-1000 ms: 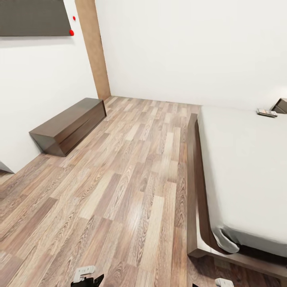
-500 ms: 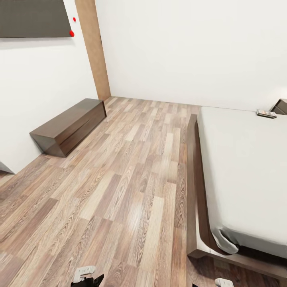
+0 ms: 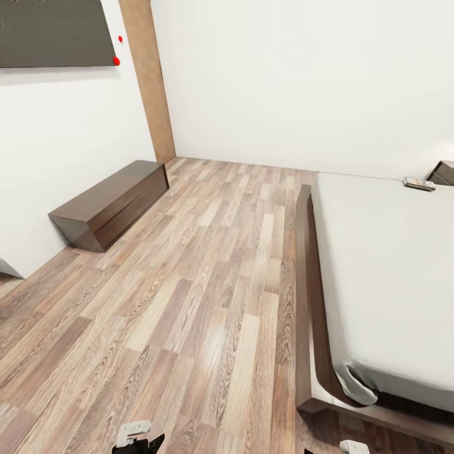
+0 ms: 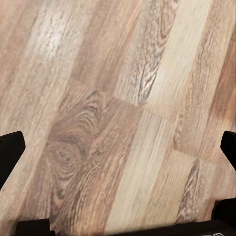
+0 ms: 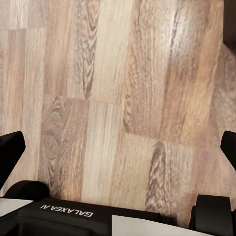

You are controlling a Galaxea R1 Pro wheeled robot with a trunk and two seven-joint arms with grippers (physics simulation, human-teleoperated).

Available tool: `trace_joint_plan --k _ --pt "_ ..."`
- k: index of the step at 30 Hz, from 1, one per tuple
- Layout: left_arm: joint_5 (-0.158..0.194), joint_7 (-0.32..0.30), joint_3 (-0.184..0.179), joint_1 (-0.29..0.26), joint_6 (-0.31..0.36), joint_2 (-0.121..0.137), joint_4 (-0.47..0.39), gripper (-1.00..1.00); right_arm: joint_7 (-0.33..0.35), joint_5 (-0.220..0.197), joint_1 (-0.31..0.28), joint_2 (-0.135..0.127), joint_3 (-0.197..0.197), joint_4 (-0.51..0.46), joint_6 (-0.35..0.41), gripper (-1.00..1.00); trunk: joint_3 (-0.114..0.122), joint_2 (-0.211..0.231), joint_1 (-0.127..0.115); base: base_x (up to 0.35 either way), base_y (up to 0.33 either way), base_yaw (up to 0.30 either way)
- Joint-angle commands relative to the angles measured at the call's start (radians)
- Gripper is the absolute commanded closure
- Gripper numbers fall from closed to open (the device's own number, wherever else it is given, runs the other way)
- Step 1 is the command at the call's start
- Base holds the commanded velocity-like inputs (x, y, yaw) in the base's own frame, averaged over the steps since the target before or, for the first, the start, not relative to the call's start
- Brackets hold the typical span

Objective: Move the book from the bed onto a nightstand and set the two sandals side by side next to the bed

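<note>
Since the earlier head pictures the whole view has tipped slightly: the long dark bench (image 3: 110,202) and the far floor edge sit a little lower in frame, which reads as the camera shifting, not the furniture.

The left claw (image 4: 118,147) hangs over bare plank floor (image 4: 123,98) with its dark fingertips wide apart and nothing between them. The right claw (image 5: 118,147) is likewise spread and empty above the planks.

Outward in the head view, the bed (image 3: 384,271) runs along the right, its dark frame beside the open floor. The book (image 3: 420,183) lies flat on the mattress at the far corner, just beside the nightstand (image 3: 443,172). The sandals are not to be seen from here.

This looks like the approach stage. The next move probably calls for driving along the bed until the book is within reach.
</note>
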Motion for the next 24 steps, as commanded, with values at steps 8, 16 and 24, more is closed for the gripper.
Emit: trace_joint_plan --k 8,16,24 --pt "-0.011 -0.002 0.008 0.0 -0.005 0.0 0.002 -1.0 0.005 -0.004 -0.001 0.0 -0.002 0.001 0.0 -1.0 0.012 0.0 0.0 0.0 0.0 0.0" --pt "-0.011 -0.002 0.008 0.0 -0.005 0.0 0.002 -1.0 0.005 -0.004 -0.001 0.0 -0.001 0.001 0.0 -1.0 0.025 0.0 0.0 0.0 0.0 0.0" --pt "-0.011 -0.002 0.008 0.0 -0.005 -0.001 0.002 -1.0 0.005 -0.004 -0.001 0.0 -0.001 0.001 0.0 -1.0 0.038 0.0 0.0 0.0 0.0 0.0"
